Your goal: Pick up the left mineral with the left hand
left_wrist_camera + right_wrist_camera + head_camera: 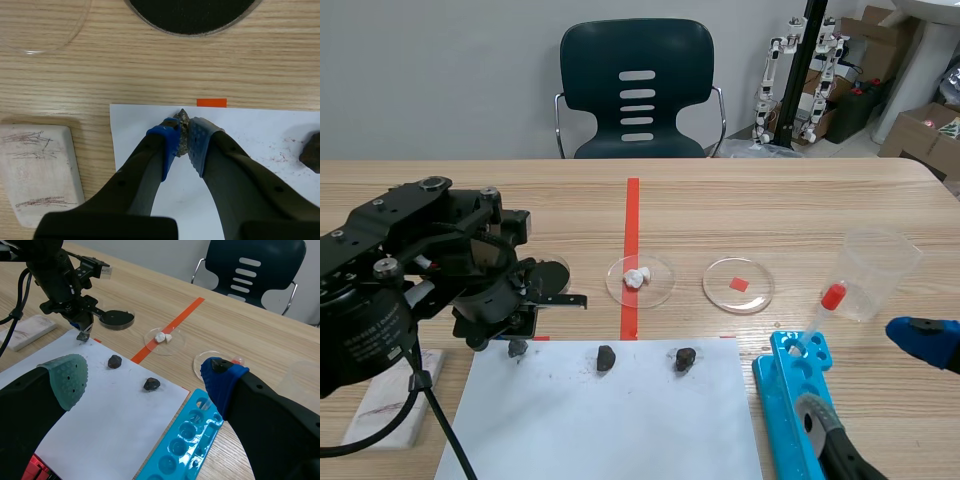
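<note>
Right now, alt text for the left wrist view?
The left gripper is shut on a small grey rock at the far edge of a white sheet. A second dark rock lies on the sheet; a streaked white block sits beside it.

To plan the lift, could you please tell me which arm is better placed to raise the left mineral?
Left: the left gripper is shut on the left mineral at a corner of the paper, while the right gripper hangs open, well away from it.
</note>
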Motion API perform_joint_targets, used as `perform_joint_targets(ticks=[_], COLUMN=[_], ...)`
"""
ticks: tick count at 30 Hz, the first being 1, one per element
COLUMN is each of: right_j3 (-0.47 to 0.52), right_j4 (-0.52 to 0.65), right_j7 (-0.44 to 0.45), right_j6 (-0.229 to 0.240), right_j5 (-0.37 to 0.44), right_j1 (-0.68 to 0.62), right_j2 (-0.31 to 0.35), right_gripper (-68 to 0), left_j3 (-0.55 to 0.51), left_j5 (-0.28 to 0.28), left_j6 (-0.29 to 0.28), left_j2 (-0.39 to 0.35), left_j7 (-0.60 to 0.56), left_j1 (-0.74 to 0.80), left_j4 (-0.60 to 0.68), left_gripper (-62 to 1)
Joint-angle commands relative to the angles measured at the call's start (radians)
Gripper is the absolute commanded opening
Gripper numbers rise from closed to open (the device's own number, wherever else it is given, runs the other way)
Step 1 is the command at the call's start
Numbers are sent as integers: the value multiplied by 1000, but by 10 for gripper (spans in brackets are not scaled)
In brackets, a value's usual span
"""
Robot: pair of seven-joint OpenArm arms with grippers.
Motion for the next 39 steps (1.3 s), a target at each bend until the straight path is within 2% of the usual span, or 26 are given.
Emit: perform_joint_targets(ticks=[1, 6, 9, 13, 16, 39], right_j3=[7, 7, 7, 7, 7, 7], right_j4=[6, 6, 6, 6, 6, 6], right_j7=[15, 15, 15, 15, 15, 15], right_j6=[-3, -3, -3, -3, -3, -3], right_j5=[7, 8, 8, 8, 8, 8], right_j1=[9, 9, 9, 9, 9, 9], right_j2=[0, 0, 0, 0, 0, 0], right_gripper=[-201, -201, -201, -201, -201, -201], left_j3=[-3, -3, -3, -3, -3, -3], left_j5=[-2, -3, -3, -2, -2, 32], left_j6=[3, 3, 3, 3, 3, 3], left_j2=[-14, -13, -13, -13, -13, 64], left_j7=[10, 13, 20, 19, 15, -38], left_j1=[14, 22, 22, 22, 22, 11], left_j4=[20, 24, 24, 24, 24, -62], left_gripper=[-550, -528, -417, -223, -159, -163])
